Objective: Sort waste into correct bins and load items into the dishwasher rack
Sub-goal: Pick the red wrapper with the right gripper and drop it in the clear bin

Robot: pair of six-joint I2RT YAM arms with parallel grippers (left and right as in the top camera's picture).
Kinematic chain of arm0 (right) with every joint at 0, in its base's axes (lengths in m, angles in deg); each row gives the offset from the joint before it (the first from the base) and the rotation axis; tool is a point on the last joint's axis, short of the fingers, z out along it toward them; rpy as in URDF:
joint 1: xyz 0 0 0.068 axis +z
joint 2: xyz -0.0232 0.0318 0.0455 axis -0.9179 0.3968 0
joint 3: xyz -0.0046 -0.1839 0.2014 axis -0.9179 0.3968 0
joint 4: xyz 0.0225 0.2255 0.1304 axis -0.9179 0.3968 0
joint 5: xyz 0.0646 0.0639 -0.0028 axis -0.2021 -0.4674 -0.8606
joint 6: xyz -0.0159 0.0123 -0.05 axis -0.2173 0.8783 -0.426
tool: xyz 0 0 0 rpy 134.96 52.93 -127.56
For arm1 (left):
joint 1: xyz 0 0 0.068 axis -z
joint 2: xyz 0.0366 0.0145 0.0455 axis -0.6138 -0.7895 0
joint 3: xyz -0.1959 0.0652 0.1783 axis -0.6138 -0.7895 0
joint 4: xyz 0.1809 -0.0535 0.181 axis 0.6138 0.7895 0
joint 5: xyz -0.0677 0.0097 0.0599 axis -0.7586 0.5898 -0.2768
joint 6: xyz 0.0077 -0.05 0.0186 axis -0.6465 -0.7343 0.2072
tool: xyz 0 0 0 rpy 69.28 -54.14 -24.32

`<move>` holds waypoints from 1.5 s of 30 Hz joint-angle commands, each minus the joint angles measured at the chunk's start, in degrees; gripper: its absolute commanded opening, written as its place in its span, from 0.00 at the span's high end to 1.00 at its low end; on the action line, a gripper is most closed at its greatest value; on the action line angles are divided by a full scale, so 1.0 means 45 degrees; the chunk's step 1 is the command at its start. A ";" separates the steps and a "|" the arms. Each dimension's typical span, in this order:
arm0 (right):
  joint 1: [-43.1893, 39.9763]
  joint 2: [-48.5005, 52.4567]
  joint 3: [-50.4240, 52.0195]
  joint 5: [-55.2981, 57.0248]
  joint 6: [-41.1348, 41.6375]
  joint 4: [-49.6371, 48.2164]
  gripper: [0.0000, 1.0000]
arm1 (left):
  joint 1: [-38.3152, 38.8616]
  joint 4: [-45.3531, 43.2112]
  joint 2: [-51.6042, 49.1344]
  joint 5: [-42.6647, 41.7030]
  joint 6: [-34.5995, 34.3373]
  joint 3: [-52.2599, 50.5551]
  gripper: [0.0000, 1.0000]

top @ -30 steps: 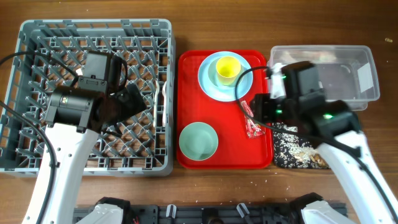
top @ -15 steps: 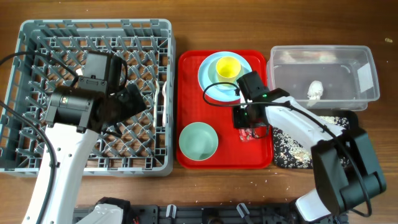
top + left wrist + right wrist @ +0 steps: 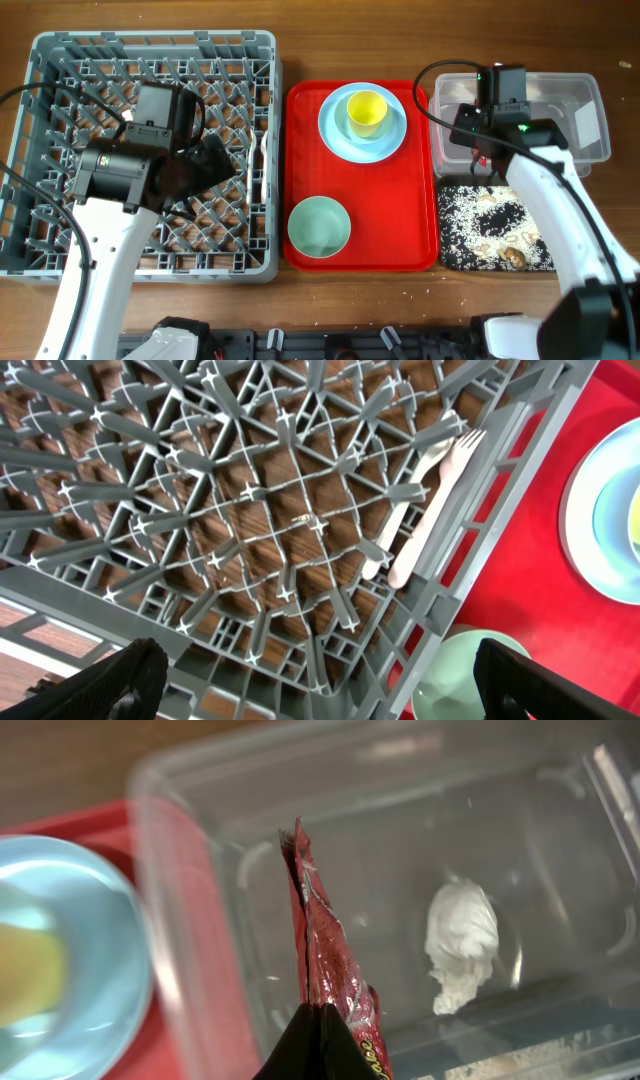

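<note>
The right gripper is clamped on the red wrapper, which hangs over the near end of the tub just right of the red tray. It has not been let go. One paper wad already lies in that tub. The grains are spread in the black tray, also right of the red tray and nearer me than the tub. So the waste looks nearly sorted: one wrapper to drop, and two bins in use.

The dishes are less far on. One fork and one spoon lie side by side in the rack, left of the red tray, along its right wall. On the red tray sit one plate with one yellow cup on it, and one green bowl apart from them. I cannot pick out a separate blue bowl. By my count, three pieces at least remain to load.

The left gripper hangs over the rack with its jaws wide apart, holding nothing.
</note>
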 commanded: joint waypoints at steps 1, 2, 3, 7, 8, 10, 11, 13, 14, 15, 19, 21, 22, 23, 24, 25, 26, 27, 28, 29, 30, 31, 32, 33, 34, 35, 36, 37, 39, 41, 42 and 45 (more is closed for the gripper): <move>-0.0034 0.1511 0.0000 -0.0588 -0.0185 -0.0408 0.90 | -0.0083 0.0000 -0.0010 0.0165 -0.0034 0.0010 0.00; -0.0034 0.1525 -0.0024 -0.0602 -0.0325 -0.0408 0.78 | -0.0083 0.0005 -0.0010 0.0165 -0.0029 0.0010 0.00; -0.0034 0.1287 -0.0282 -0.0607 -0.0495 -0.0189 0.56 | -0.0083 0.0005 -0.0010 0.0165 -0.0034 0.0010 0.00; 0.0112 -0.0821 -0.1603 -0.2705 -0.0918 0.1336 0.46 | -0.0083 0.0000 -0.0010 0.0165 -0.0034 0.0010 0.00; 0.0199 -0.1481 -0.1613 -0.4318 -0.1214 0.1540 0.47 | -0.0083 0.0000 -0.0010 0.0165 -0.0029 0.0010 0.00; 0.0651 -0.2239 -0.1608 -0.5994 -0.1161 0.2569 0.57 | -0.0083 0.0005 -0.0010 0.0165 -0.0034 0.0010 0.00; 0.0996 -0.2234 -0.1593 -0.6013 -0.1093 0.2977 0.61 | -0.0083 0.0005 -0.0010 0.0165 -0.0034 0.0010 0.00; 0.2055 -0.2035 -0.1180 -0.5989 -0.1015 0.3084 0.91 | -0.0083 0.0000 -0.0010 0.0165 -0.0034 0.0010 0.00; 0.2705 -0.1821 -0.0811 -0.5824 -0.0622 0.2812 0.96 | -0.0083 0.0000 -0.0010 0.0165 -0.0034 0.0010 0.00; 0.3075 -0.1637 -0.0612 -0.5493 -0.0136 0.2628 0.96 | -0.0083 0.0000 -0.0010 0.0165 -0.0034 0.0010 0.00; 0.4478 -0.0335 0.0253 -0.4158 0.0962 0.1137 0.96 | -0.0083 0.0000 -0.0010 0.0165 -0.0034 0.0010 0.00; 0.4653 0.0680 0.0253 -0.4158 0.0986 0.0510 0.96 | -0.0083 0.0000 -0.0010 0.0165 -0.0034 0.0010 0.00; 0.4653 0.1180 0.0253 -0.4158 0.0981 0.0180 0.96 | -0.0083 0.0000 -0.0010 0.0165 -0.0034 0.0010 0.00; 0.4653 0.1608 0.0253 -0.4153 0.0986 -0.0102 0.96 | -0.0083 0.0000 -0.0010 0.0165 -0.0034 0.0010 0.00; 0.4653 0.2215 0.0253 -0.4158 0.0986 -0.0578 0.96 | -0.0083 0.0000 -0.0010 0.0165 -0.0034 0.0010 0.00; 0.4653 0.2647 0.0253 -0.4148 0.1069 -0.0952 0.96 | -0.0083 0.0000 -0.0010 0.0165 -0.0034 0.0010 0.00; 0.4648 0.3007 0.0253 -0.4143 0.1214 -0.1326 0.96 | -0.0083 0.0000 -0.0010 0.0165 -0.0034 0.0010 0.00; 0.4648 0.3415 0.0253 -0.4124 0.1214 -0.1836 0.96 | -0.0083 0.0000 -0.0010 0.0165 -0.0034 0.0010 0.00; 0.4648 0.3653 0.0253 -0.4017 0.1282 -0.2113 0.96 | -0.0083 0.0000 -0.0010 0.0165 -0.0034 0.0010 0.00; 0.4648 0.3823 0.0253 -0.3905 0.1423 -0.2273 0.96 | -0.0083 0.0000 -0.0010 0.0165 -0.0029 0.0010 0.00; 0.4648 0.4070 0.0253 -0.3716 0.1554 -0.2467 0.96 | -0.0083 0.0005 -0.0010 0.0165 -0.0034 0.0010 0.00; 0.4648 0.4211 0.0253 -0.3599 0.1545 -0.2555 0.96 | -0.0083 0.0005 -0.0010 0.0165 -0.0034 0.0010 0.00; 0.4648 0.4347 0.0253 -0.3434 0.1545 -0.2550 0.96 | -0.0083 0.0005 -0.0010 0.0165 -0.0034 0.0010 0.00; 0.4648 0.4498 0.0253 -0.3235 0.1530 -0.2516 0.96 | -0.0083 0.0000 -0.0010 0.0165 -0.0029 0.0010 0.00; 0.4648 0.4556 0.0253 -0.3113 0.1520 -0.2545 0.95 | -0.0083 0.0000 -0.0010 0.0165 -0.0034 0.0010 0.00; 0.4648 0.4566 0.0253 -0.3109 0.1515 -0.2545 0.96 | -0.0083 0.0000 -0.0010 0.0165 -0.0034 0.0010 0.00; 0.4648 0.4561 0.0253 -0.3181 0.1511 -0.2438 0.96 | -0.0083 0.0005 -0.0010 0.0165 -0.0034 0.0010 0.00; 0.4648 0.4546 0.0248 -0.3609 0.1515 -0.2108 0.96 | -0.0083 0.0000 -0.0010 0.0165 -0.0029 0.0010 0.00; 0.4648 0.4371 0.0238 -0.4702 0.1535 -0.1277 0.95 | -0.0083 0.0000 -0.0010 0.0165 -0.0034 0.0010 0.00; 0.4648 0.3784 0.0238 -0.5294 0.1535 -0.0219 0.95 | -0.0083 0.0000 -0.0010 0.0165 -0.0034 0.0010 0.00; 0.4648 0.3429 0.0238 -0.5289 0.1511 0.0214 0.94 | -0.0083 0.0000 -0.0010 0.0165 -0.0034 0.0010 0.00; 0.4648 0.1855 0.0214 -0.5275 0.1146 0.0792 0.92 | -0.0083 0.0000 -0.0010 0.0165 -0.0034 0.0010 0.00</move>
